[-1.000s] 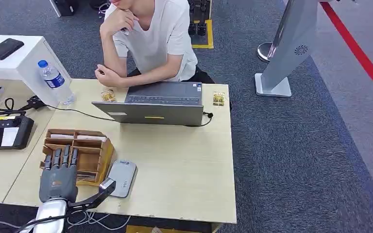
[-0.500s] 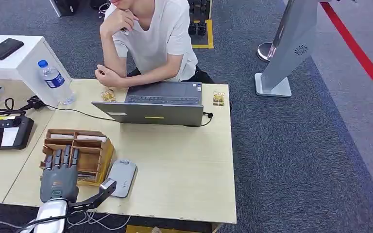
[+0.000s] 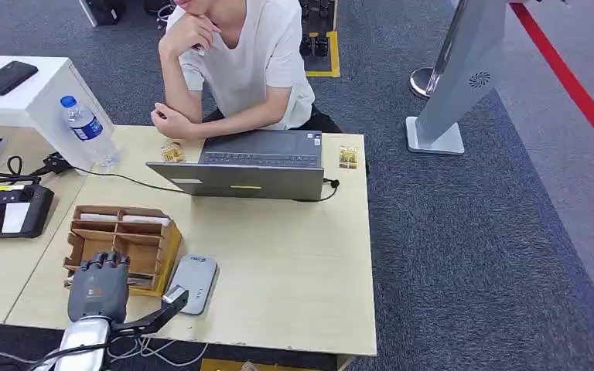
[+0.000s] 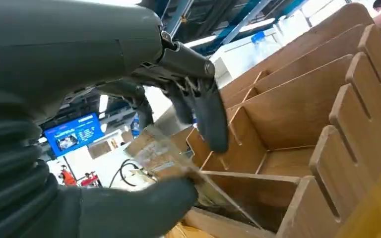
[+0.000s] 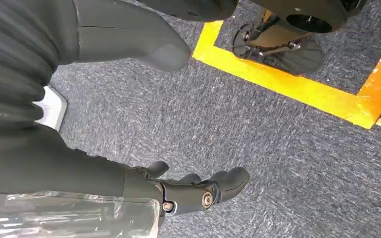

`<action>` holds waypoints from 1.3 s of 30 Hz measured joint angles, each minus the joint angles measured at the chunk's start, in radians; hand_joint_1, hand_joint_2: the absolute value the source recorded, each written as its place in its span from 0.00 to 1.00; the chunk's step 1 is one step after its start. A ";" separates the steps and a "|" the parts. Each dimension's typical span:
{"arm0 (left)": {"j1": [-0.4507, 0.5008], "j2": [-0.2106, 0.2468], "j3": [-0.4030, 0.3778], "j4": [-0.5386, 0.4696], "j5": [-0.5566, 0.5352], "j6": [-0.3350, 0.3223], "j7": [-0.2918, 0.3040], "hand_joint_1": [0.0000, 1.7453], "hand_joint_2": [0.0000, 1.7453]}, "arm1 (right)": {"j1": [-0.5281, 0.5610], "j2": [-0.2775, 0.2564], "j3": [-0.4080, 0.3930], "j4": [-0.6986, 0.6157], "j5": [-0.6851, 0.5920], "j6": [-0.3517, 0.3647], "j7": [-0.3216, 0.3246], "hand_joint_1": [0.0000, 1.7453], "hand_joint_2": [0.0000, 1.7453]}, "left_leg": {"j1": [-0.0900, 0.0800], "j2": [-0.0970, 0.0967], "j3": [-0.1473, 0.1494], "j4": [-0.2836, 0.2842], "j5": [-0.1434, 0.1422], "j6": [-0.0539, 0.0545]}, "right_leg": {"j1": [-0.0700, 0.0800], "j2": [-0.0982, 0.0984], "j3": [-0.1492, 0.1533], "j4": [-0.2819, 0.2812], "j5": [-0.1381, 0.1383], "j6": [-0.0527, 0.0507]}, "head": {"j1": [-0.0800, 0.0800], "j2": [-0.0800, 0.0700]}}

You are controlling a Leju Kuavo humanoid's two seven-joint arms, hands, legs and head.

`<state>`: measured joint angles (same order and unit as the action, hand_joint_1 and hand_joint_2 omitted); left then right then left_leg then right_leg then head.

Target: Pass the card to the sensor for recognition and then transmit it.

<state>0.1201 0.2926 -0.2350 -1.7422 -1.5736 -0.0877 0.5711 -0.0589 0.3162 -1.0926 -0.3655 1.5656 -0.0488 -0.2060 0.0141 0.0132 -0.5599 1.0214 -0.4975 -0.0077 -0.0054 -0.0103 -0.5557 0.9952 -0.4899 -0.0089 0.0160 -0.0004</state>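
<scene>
My left hand [image 3: 98, 287] is at the near side of the wooden card rack [image 3: 148, 230], fingers curled down into its front slots. In the left wrist view a clear, blurred card [image 4: 164, 154] lies between the thick thumb [image 4: 144, 204] and the dark fingers [image 4: 209, 115], and the hand pinches it inside the rack [image 4: 297, 104]. The grey card sensor [image 3: 194, 282] lies flat on the table just right of the rack, beside my thumb. My right hand [image 5: 193, 191] hangs over the carpet, thumb and fingers apart, holding nothing.
A person sits at the table's far side behind an open laptop [image 3: 241, 178]. A water bottle [image 3: 87, 128] and a black controller [image 3: 8, 210] are on the left. The light wooden table [image 3: 294, 270] has bare room right of the sensor. A grey stand [image 3: 464, 77] is on the carpet.
My left hand's fingers, stretched flat over the rack before, have curled down into its front slots and the hand has drawn slightly back toward me. The rest is unchanged.
</scene>
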 joint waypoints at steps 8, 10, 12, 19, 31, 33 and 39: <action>0.007 -0.013 0.012 0.001 0.000 0.000 -0.013 1.00 1.00 | 0.000 0.000 0.000 0.000 0.000 0.000 0.000 0.00 1.00 | 0.000 0.000 0.000 0.000 0.000 0.000 | 0.000 0.000 0.000 0.000 0.000 0.000 | 0.000 0.000; 0.008 -0.016 0.015 0.001 0.000 0.000 -0.015 1.00 1.00 | 0.000 0.000 0.000 0.000 0.000 0.000 0.000 0.00 1.00 | 0.000 0.000 0.000 0.000 0.000 0.000 | 0.000 0.000 0.000 0.000 0.000 0.000 | 0.000 0.000; 0.008 -0.019 0.022 0.001 0.000 0.000 -0.016 1.00 1.00 | 0.000 0.000 0.000 0.000 0.000 0.000 0.000 0.00 1.00 | 0.000 0.000 0.000 0.000 0.000 0.000 | 0.000 0.000 0.000 0.000 0.000 0.000 | 0.000 0.000; 0.012 -0.032 0.039 0.002 0.000 -0.012 -0.039 1.00 1.00 | 0.000 0.000 0.001 0.000 0.000 0.001 0.000 0.00 1.00 | 0.000 0.000 0.000 0.000 0.000 0.000 | 0.000 0.000 0.000 0.000 0.000 0.000 | 0.000 0.000; 0.017 -0.034 0.042 0.002 0.000 0.003 -0.038 1.00 1.00 | 0.001 0.000 0.001 -0.001 0.000 0.001 -0.001 0.00 1.00 | 0.000 0.000 0.000 0.000 0.000 0.000 | 0.000 0.000 0.000 0.000 0.000 0.000 | 0.000 0.000; 0.017 -0.034 0.042 0.002 0.000 0.003 -0.038 1.00 1.00 | 0.001 0.000 0.001 -0.001 0.000 0.001 -0.001 0.00 1.00 | 0.000 0.000 0.000 0.000 0.000 0.000 | 0.000 0.000 0.000 0.000 0.000 0.000 | 0.000 0.000; 0.017 -0.034 0.042 0.002 0.000 0.003 -0.038 1.00 1.00 | 0.001 0.000 0.001 -0.001 0.000 0.001 -0.001 0.00 1.00 | 0.000 0.000 0.000 0.000 0.000 0.000 | 0.000 0.000 0.000 0.000 0.000 0.000 | 0.000 0.000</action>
<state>0.1375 0.2590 -0.1934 -1.7407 -1.5740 -0.0851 0.5329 -0.0582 0.3162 -1.0918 -0.3666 1.5656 -0.0481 -0.2071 0.0141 0.0132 -0.5597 1.0214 -0.4975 -0.0077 -0.0054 -0.0103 -0.5555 0.9952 -0.4899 -0.0089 0.0160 -0.0004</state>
